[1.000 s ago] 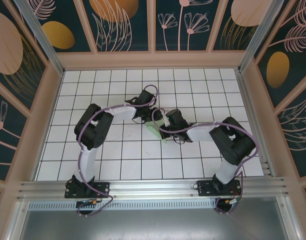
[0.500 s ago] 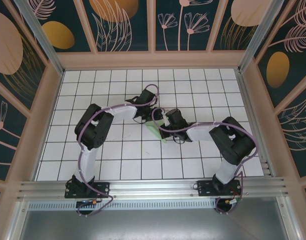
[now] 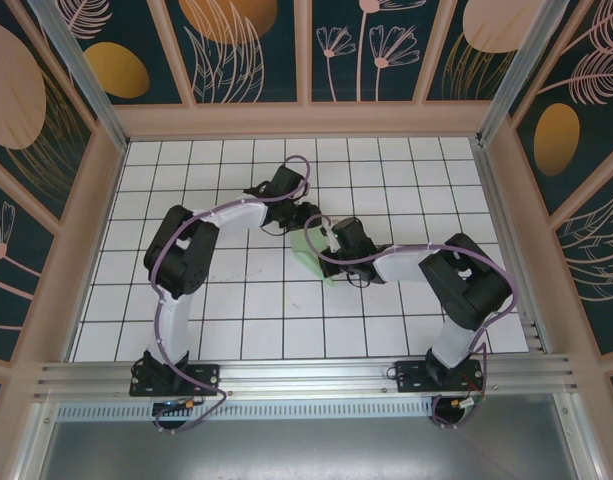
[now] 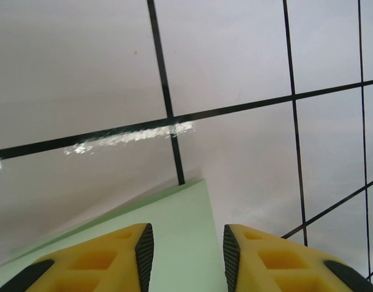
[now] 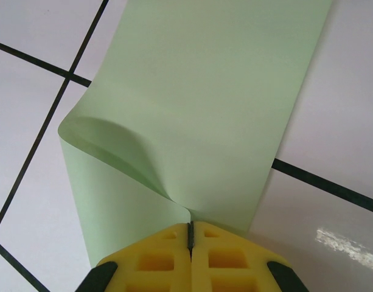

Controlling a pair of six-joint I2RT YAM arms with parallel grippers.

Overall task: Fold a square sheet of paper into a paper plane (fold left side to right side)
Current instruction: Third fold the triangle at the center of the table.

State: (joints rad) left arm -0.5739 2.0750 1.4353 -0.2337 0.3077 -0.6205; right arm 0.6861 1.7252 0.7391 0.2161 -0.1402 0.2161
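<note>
The square sheet of paper (image 3: 308, 250) is pale mint-green and lies mid-table, bent over on itself between the two arms. In the right wrist view the square sheet of paper (image 5: 210, 103) curls over in a soft loop, and my right gripper (image 5: 190, 234) is shut on its near edge, yellow fingers pressed together. In the left wrist view a corner of the square sheet of paper (image 4: 180, 237) lies flat between my left gripper's (image 4: 187, 255) open fingers, which stand apart above it. From above, the left gripper (image 3: 308, 222) is at the sheet's far end and the right gripper (image 3: 331, 250) at its right side.
The floor is white grid tiles (image 3: 256, 300) with black lines. Peach frame walls (image 3: 306, 120) with dark leaf-pattern panels enclose the table on three sides. An aluminium rail (image 3: 306, 375) carries both arm bases at the near edge.
My left arm has risen and moved slightly farther, bringing its gripper over the sheet's far corner. More of the green sheet shows. The right arm holds still.
</note>
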